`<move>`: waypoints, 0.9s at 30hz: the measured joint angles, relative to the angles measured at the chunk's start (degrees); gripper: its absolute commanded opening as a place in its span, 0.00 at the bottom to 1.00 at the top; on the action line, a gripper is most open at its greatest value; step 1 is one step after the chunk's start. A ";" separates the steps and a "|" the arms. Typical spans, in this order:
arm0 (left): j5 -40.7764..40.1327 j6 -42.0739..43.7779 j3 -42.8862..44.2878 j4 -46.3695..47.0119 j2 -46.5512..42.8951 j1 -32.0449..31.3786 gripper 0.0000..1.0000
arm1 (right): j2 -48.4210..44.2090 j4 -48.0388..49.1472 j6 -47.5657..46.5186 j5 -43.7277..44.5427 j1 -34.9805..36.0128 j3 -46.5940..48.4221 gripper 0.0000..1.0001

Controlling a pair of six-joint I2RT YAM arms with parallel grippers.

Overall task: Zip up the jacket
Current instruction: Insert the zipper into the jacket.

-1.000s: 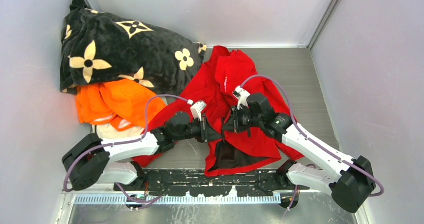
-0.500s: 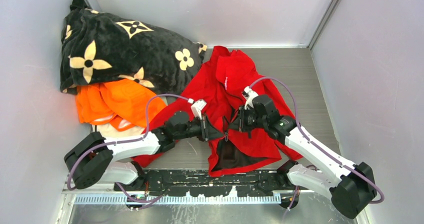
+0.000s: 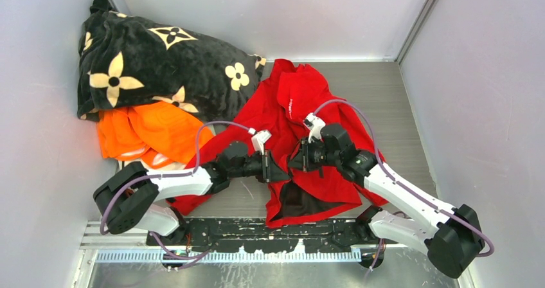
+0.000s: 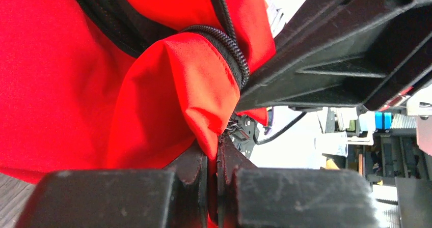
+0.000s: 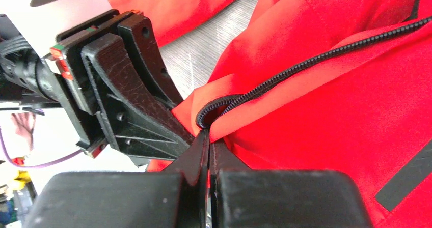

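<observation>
In the middle of the ridged grey worktop [image 3: 398,101] lies the thin red jacket [image 3: 302,101], crumpled, its long side running from near to far, collar at the far end. The left claw [image 3: 280,172] and right claw [image 3: 294,162] each pinch tight on a red front edge by the bumpy black zip teeth [image 5: 305,62].

Bright red jacket [image 3: 302,101] with small white logo [image 3: 290,108], dark brown lining [image 3: 299,201], black zip teeth [image 5: 305,63]. Black blanket [image 3: 160,63] patterned with cream flowers. Plain orange garment [image 3: 148,130]. Grey brushed-metal table [image 3: 398,108]. Purple cables [image 3: 222,122] along white-and-black arms [image 3: 183,182]. Pale grey walls [image 3: 257,11].
</observation>
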 measured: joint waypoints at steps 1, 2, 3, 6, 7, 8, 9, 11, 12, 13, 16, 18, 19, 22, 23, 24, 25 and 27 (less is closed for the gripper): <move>0.39 0.63 0.24 -0.33 -0.04 0.04 0.00 | -0.07 -0.17 -0.90 0.42 -0.02 0.00 0.01; 0.79 1.40 0.61 -1.01 -0.09 0.07 0.00 | -0.20 -0.55 -1.97 0.92 -0.15 0.02 0.01; 0.98 2.49 1.09 -2.10 -0.20 0.07 0.00 | -0.37 -1.11 -2.82 1.44 -0.44 0.07 0.01; 2.05 5.46 2.38 -4.87 -0.83 0.17 0.00 | -1.29 -3.50 -5.01 2.16 -1.81 0.09 0.01; 2.38 6.19 2.82 -5.62 -0.94 0.17 0.00 | -1.70 -4.04 -5.55 1.84 -2.16 0.09 0.01; 2.89 7.19 3.30 -6.49 -1.03 0.17 0.00 | -2.03 -4.15 -5.88 1.33 -2.23 0.09 0.01; 3.61 8.37 3.85 -7.52 -1.07 0.17 0.00 | -2.51 -4.20 -6.49 0.46 -2.21 0.02 0.01; 5.03 10.16 4.81 -9.73 -1.09 0.17 0.00 | -3.54 -4.07 -7.69 -0.83 -1.68 -0.31 0.01; 5.70 11.06 5.29 -10.95 -1.09 0.17 0.00 | -4.48 -3.76 -8.79 -1.36 -1.22 -0.90 0.01; 6.29 11.91 5.81 -12.41 -1.09 0.15 0.00 | -4.79 -3.65 -9.18 -1.51 -0.61 -1.09 0.01; 7.15 13.27 6.69 -14.84 -1.09 0.17 0.00 | -5.51 -1.53 -10.80 -1.70 1.22 -2.16 0.01; 7.69 12.94 6.69 -14.95 -0.96 0.17 0.00 | -5.42 0.52 -11.30 -1.22 2.89 -2.84 0.01; 8.13 12.74 6.69 -14.80 -0.76 0.17 0.00 | -5.29 1.27 -11.45 -0.72 3.61 -3.06 0.01; 9.40 12.46 7.02 -14.45 0.68 0.33 0.00 | -4.42 1.51 -11.47 2.49 5.05 -3.21 0.01; 9.46 12.66 7.04 -14.51 0.92 0.48 0.00 | -4.09 1.20 -11.41 3.69 4.81 -3.21 0.01; 9.49 12.96 7.04 -14.73 0.96 0.68 0.00 | -3.87 0.68 -11.39 4.61 4.22 -3.21 0.01; 9.51 13.27 7.04 -14.84 0.87 0.85 0.00 | -3.87 0.13 -11.39 5.25 3.48 -3.21 0.01; 9.51 14.25 7.04 -14.97 0.24 1.03 0.00 | -4.04 -0.72 -11.43 5.75 2.10 -3.21 0.01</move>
